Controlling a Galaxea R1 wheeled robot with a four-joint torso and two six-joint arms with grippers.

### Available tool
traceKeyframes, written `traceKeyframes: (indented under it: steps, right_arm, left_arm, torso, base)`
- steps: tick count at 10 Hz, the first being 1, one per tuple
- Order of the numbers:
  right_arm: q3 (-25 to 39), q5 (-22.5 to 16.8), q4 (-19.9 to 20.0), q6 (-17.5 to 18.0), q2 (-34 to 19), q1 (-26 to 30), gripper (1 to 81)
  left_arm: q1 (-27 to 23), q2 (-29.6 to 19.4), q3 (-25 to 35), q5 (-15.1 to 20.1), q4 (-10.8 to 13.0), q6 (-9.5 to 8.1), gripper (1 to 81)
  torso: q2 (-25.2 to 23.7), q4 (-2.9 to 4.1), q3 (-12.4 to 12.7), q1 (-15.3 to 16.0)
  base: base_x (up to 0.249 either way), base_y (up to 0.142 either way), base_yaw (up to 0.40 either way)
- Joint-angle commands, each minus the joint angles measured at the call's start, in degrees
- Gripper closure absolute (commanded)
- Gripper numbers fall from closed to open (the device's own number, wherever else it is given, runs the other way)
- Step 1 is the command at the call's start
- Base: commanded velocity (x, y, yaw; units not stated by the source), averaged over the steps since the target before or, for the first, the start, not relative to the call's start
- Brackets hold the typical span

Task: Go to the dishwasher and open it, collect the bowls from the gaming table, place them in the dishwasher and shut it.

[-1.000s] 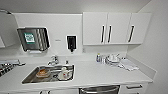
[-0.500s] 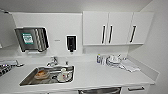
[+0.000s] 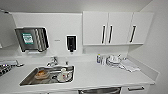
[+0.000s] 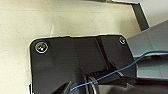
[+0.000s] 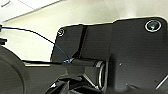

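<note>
I face a white kitchen counter (image 3: 100, 75). Under its front edge, at the bottom of the head view, the stainless-steel top strip of the dishwasher (image 3: 100, 90) shows, shut. The bowls and the gaming table are out of view. In the left wrist view my arm's dark plate (image 4: 80, 62) hangs over pale floor, with a blue cable crossing it. The right wrist view has the same kind of plate (image 5: 130, 55) against a pale wall or floor.
A steel sink (image 3: 47, 75) with dishes in it is set in the counter's left part. Stacked dishes (image 3: 113, 60) and a cloth (image 3: 128, 65) lie at the right. Above hang white cabinets (image 3: 117, 27), a towel dispenser (image 3: 31, 38) and a soap dispenser (image 3: 71, 43). A side wall closes the right.
The whole head picture has barely shifted, so the camera has crept slightly toward the counter. Nothing on the counter has moved.
</note>
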Motion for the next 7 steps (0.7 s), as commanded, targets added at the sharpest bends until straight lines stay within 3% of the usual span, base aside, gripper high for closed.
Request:
traceKeyframes:
  steps: [1,2,3,7]
  right_arm:
    - [-2.1,-3.0,-0.1,0.6,0.5,2.9,1.0]
    - [-2.1,-3.0,-0.1,0.6,0.5,2.9,1.0]
    - [-2.1,-3.0,-0.1,0.6,0.4,2.9,1.0]
    - [-0.4,-3.0,0.0,0.6,0.1,2.6,1.0]
  left_arm:
    - [-2.8,-0.4,0.0,2.7,0.3,0.04,1.0]
    - [-2.8,-0.5,0.0,2.6,0.6,0.04,1.0]
    - [-2.8,-0.7,0.0,2.6,0.6,0.13,1.0]
    - [-2.8,-2.2,0.5,2.1,0.6,0.21,1.0]
  torso:
    - [0.0,0.0,0.0,0.0]
    - [0.0,0.0,0.0,0.0]
    - [-5.7,0.0,0.0,3.7]
    - [-9.9,0.0,0.0,6.2]
  base:
    - [0.0,0.0,0.0]
    - [0.0,0.0,0.0]
    - [0.0,0.0,0.0]
    - [0.0,0.0,0.0]
